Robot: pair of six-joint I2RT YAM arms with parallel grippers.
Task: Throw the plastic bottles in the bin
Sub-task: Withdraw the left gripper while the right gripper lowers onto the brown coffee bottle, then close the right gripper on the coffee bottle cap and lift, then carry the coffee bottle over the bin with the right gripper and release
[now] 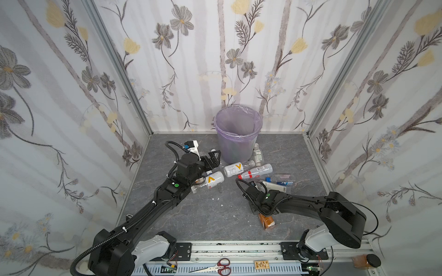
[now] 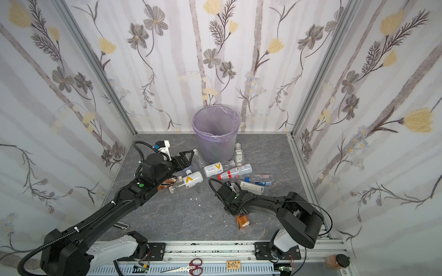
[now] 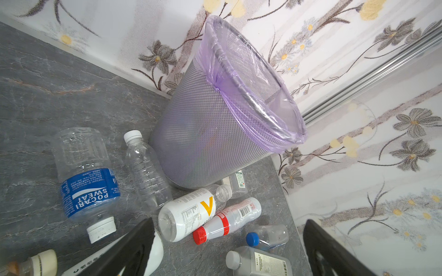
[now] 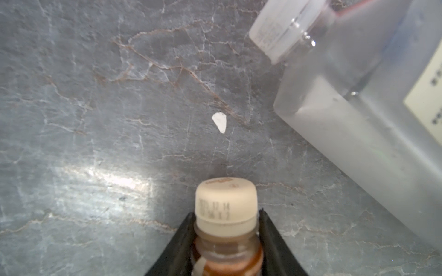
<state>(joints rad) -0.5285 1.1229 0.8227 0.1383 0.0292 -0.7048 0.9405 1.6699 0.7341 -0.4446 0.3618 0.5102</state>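
Left arm point(image 1: 172, 191), ribbed conduit point(image 1: 138, 217) alongside, and right arm point(image 1: 308, 203): matte black, white base housings, green wrist dots; left gripper point(image 1: 216, 158) black, triangular jaws.

**Light and image quality, all four views**

Illumination even and diffuse, from above. Both top views bright; papered walls point(image 2: 167, 71) pale, near washed out. Shadows faint and soft-edged, close under the bin point(image 1: 238, 143). Wide-angle perspective strong: corner post point(image 1: 116, 62) leans outward toward the picture edge. Left wrist view crisp, colours clean. Right wrist view: broad white glare patch on the grey tabletop point(image 4: 102, 176). Cream-capped brown bottle point(image 4: 226, 210) and frosted bottle point(image 4: 358, 133), both at close range, out of focus; print on both unreadable.
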